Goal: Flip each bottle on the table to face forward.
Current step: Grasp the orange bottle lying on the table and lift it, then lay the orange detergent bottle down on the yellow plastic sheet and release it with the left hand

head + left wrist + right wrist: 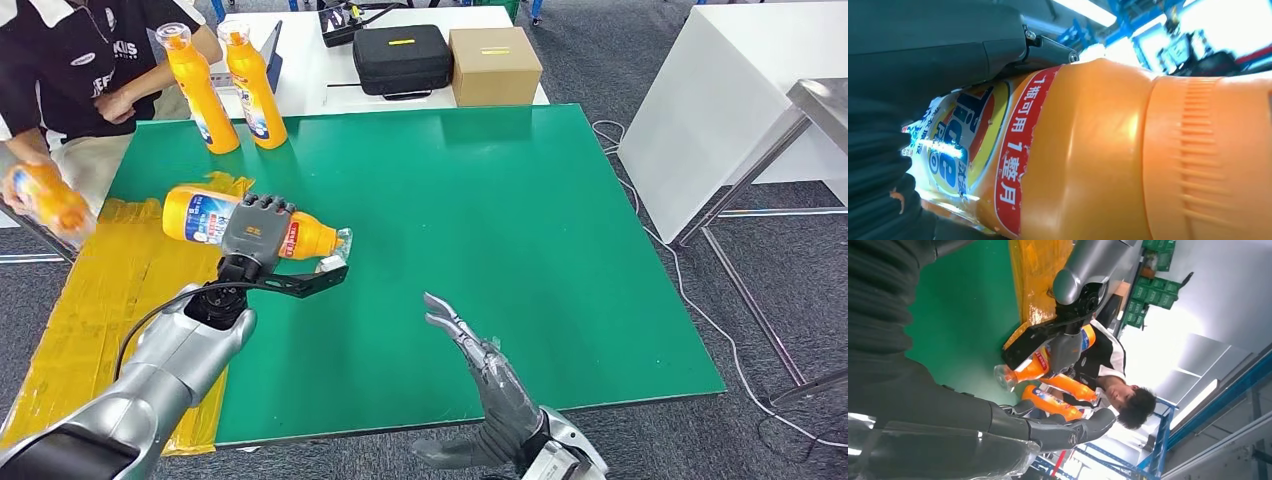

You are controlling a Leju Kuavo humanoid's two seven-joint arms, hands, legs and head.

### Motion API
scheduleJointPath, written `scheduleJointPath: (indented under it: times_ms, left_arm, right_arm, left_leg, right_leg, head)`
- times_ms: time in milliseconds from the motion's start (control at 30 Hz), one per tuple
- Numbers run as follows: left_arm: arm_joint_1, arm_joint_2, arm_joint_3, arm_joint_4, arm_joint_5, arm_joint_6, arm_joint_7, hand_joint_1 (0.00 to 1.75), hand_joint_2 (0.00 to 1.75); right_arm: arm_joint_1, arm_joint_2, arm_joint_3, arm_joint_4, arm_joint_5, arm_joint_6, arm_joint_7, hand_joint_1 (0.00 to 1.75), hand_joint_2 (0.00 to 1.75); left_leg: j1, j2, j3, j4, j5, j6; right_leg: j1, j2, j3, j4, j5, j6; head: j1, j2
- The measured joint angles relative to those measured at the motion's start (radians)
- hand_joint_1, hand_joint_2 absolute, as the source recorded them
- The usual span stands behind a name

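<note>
The left hand point(257, 230) was clamped over the middle of an orange bottle point(200, 215) that lay on its side at the left of the frame, its base toward the left edge of the green table point(520, 250) and its clear cap point(343, 243) pointing right, toward the centre. In the left wrist view the bottle's label point(973, 150) with its red band of characters sat just under the hand's grey cover. The right hand point(470, 345) hovered at the lower middle of the frame above the table's near edge, holding nothing, its fingers stretched out and apart. Two more orange bottles, one point(198, 90) just beside the other point(252, 85), stood upright at the upper left near the table's far corner. A person point(70, 60) in a black shirt sat at the upper left corner, one hand gripping another orange bottle point(45, 198) off the table's left edge. Yellow sheeting point(110, 290) covered the table's left strip. Beyond the far edge a black case point(402, 58) sat beside a cardboard box point(494, 65) on a white table point(310, 60).
</note>
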Motion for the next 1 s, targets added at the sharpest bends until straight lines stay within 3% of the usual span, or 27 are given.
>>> scheduleJointPath:
  times_ms: [67, 133, 267, 500, 1000]
  left_arm:
    - [-0.014, -0.004, 0.014, 0.033, 0.000, -0.006, 0.015, 1.75, 1.75]
    - [-0.024, -0.005, 0.030, 0.060, 0.000, -0.008, 0.030, 1.62, 1.75]
    - [-0.035, -0.003, 0.067, 0.103, 0.000, -0.010, 0.076, 0.04, 1.75]
    - [-0.037, 0.010, 0.119, 0.155, 0.008, -0.039, 0.117, 0.00, 1.75]
    - [-0.021, 0.013, 0.245, 0.200, 0.088, -0.162, 0.012, 0.00, 1.75]
  right_arm:
    - [0.000, 0.000, 0.000, 0.000, 0.002, -0.003, 0.004, 0.00, 1.75]
    - [0.000, 0.000, 0.000, 0.000, 0.002, -0.005, 0.007, 0.00, 1.75]
    - [0.000, 0.001, 0.001, 0.000, 0.006, -0.010, 0.018, 0.00, 1.75]
    - [-0.006, 0.013, 0.005, 0.011, 0.024, -0.024, 0.042, 0.00, 1.75]
    - [-0.028, 0.044, -0.006, 0.036, 0.013, -0.087, 0.125, 0.00, 1.75]
  left_leg:
    - [0.000, 0.000, 0.000, 0.000, 0.000, 0.000]
    - [0.000, 0.000, 0.000, 0.000, 0.000, 0.000]
    - [0.000, 0.000, 0.000, 0.000, 0.000, 0.000]
    - [0.000, -0.001, -0.001, 0.000, 0.000, 0.000]
    - [0.000, -0.001, 0.000, 0.000, 0.000, 0.000]
  right_leg:
    - [0.000, 0.000, 0.000, 0.000, 0.000, 0.000]
    - [0.000, 0.000, 0.000, 0.000, 0.000, 0.000]
    - [0.000, 0.000, 0.000, 0.000, 0.000, 0.000]
    - [0.000, 0.000, 0.000, 0.000, 0.000, 0.000]
    - [0.000, -0.001, 0.000, 0.000, 0.000, 0.000]
  head:
    - [0.000, 0.000]
    - [0.000, 0.000]
    - [0.000, 0.000]
    - [0.000, 0.000]
    - [0.000, 0.000]
